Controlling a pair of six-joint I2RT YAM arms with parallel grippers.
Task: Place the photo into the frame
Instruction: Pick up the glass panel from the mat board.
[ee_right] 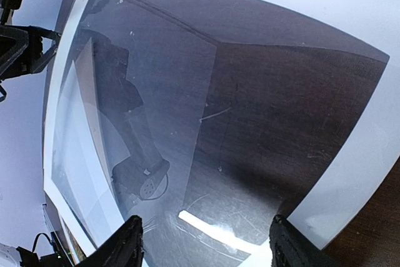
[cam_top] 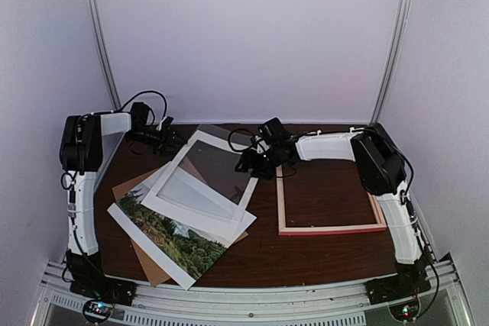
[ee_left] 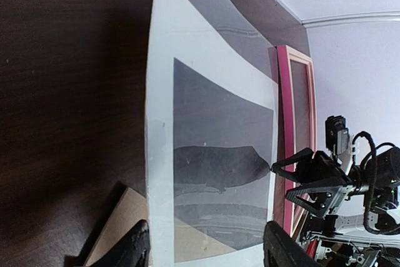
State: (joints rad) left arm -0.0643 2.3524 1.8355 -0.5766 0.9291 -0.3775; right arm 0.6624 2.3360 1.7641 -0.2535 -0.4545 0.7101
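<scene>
Both grippers open, photo outside the frame

L gripper point(ee_left: 206, 232): fingers spread wide, nothing btwn them, hovering over the far-left corner of the white mat point(cam_top: 200, 214). R gripper point(ee_right: 206, 226): also wide apart, gripping nothing, above the clear sheet point(cam_top: 220, 159) on the mat, at its right edge. Photo point(cam_top: 174, 240) lies flat near-left on the table point(cam_top: 306, 259), upper part tucked under the mat, brown board point(cam_top: 149, 266) beneath it. Frame point(cam_top: 328, 228) lies flat on the right, apart from the photo; bare tabletop shows thru its opening.
</scene>
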